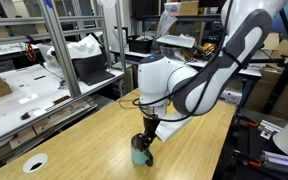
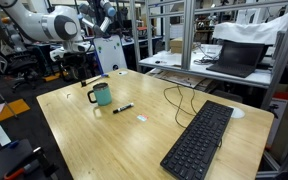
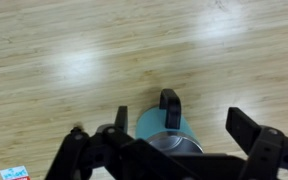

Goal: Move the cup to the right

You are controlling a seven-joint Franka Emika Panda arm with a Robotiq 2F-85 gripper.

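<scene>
Approach step in hand: the gripper [image 3: 162, 132] hangs spread wide above the teal mug [image 3: 170, 134], so next it should lower around it and pinch shut, then carry it right.

The cup [image 2: 102, 95] is teal-green with a dark handle. The counter [image 2: 89, 140] is pale wood with a fine grain, the keyboard [image 2: 198, 142] black, and the end effector [image 3: 159, 135] black.

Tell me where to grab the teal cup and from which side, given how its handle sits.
Grip the cup across its round body, coming straight down from above: it stands upright. In the wrist view its handle points away between the open tool's fingers, so closing should meet only smooth wall.
</scene>
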